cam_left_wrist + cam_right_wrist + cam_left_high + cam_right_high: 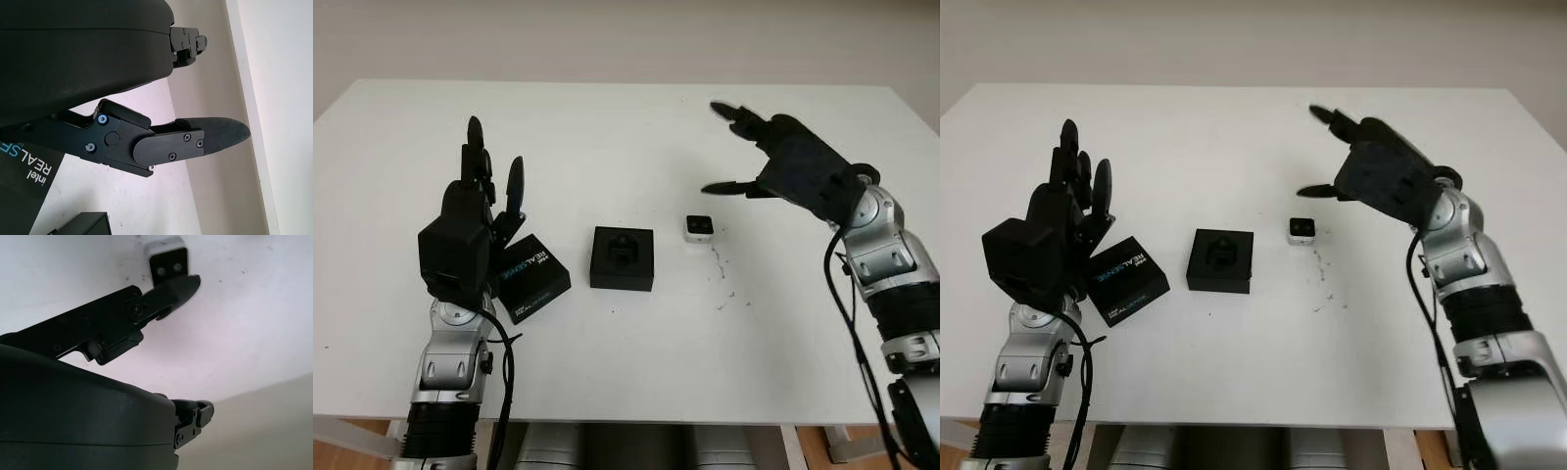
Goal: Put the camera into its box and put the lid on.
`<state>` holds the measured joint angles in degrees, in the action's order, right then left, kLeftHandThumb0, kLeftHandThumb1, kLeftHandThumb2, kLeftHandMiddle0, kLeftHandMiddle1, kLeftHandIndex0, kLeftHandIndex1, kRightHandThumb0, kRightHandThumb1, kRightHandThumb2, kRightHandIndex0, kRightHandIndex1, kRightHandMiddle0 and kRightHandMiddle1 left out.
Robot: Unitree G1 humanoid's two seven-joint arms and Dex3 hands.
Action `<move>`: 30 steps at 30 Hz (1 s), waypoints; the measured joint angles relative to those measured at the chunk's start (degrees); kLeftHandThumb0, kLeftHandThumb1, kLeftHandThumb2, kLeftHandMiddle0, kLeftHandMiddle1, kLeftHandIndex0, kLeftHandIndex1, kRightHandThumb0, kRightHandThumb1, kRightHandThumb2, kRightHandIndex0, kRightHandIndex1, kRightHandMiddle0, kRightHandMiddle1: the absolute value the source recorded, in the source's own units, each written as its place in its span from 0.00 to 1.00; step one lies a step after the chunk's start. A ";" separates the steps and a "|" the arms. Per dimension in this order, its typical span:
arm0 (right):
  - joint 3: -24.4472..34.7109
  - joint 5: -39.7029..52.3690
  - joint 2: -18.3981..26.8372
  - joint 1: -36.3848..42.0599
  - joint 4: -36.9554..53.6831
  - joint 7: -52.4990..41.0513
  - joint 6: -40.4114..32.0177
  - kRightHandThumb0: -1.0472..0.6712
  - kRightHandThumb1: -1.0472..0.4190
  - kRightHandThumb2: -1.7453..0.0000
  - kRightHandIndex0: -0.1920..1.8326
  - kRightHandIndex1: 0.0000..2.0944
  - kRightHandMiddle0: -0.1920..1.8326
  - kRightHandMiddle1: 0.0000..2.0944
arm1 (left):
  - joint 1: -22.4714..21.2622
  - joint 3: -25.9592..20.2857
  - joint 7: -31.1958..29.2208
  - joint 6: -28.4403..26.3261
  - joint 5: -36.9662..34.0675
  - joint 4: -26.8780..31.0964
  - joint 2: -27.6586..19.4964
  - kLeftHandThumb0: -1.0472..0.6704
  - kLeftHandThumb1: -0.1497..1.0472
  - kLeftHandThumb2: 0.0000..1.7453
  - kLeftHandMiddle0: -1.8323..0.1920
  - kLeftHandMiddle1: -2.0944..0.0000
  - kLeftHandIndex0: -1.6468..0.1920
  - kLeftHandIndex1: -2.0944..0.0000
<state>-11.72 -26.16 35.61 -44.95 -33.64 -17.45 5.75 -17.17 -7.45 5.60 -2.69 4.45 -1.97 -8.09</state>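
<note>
Matte square box [622, 258] and small glossy camera [698, 227] sit apart; the left robot hand [470, 230] partly hides the printed lid [533, 278], and both it and the right robot hand [783, 162] are open, empty.

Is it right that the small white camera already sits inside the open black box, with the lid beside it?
No. In the left eye view the camera lies on the table beside the box; the lid is beside it.

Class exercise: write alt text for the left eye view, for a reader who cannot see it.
A small white-and-black camera sits on a white table beside an open square black box and its printed black lid. The open black right hand hovers above the camera; the open left hand is raised by the lid.
</note>
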 measured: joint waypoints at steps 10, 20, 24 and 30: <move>-4.29 -3.98 0.46 -1.56 -7.08 -1.91 5.70 0.30 0.18 0.97 0.20 0.05 0.25 0.04 | -0.01 0.04 -0.02 0.32 -0.13 -0.34 0.00 0.16 1.00 0.32 0.94 0.97 0.94 0.97; -6.09 -5.32 0.05 -1.30 -7.67 -1.09 7.51 0.32 0.15 0.97 0.23 0.05 0.28 0.04 | -0.01 0.05 -0.11 0.17 -0.55 -0.34 0.01 0.16 1.00 0.32 0.94 0.98 0.94 0.98; -6.71 -5.53 -0.74 -0.56 -9.71 1.81 9.73 0.31 0.15 0.97 0.26 0.05 0.30 0.05 | -0.02 0.25 -0.11 0.17 -0.45 -0.35 0.01 0.16 1.00 0.32 0.94 0.97 0.94 0.98; -8.06 -7.37 -1.41 -0.16 -13.90 8.11 13.80 0.31 0.15 0.97 0.29 0.06 0.36 0.07 | -0.05 0.29 -0.11 0.18 -0.20 -0.63 0.01 0.16 1.00 0.32 0.94 0.97 0.94 0.97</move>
<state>-19.78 -33.53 34.19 -45.12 -47.54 -9.34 19.55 -17.23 -7.16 5.49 -2.51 4.26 -2.59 -8.08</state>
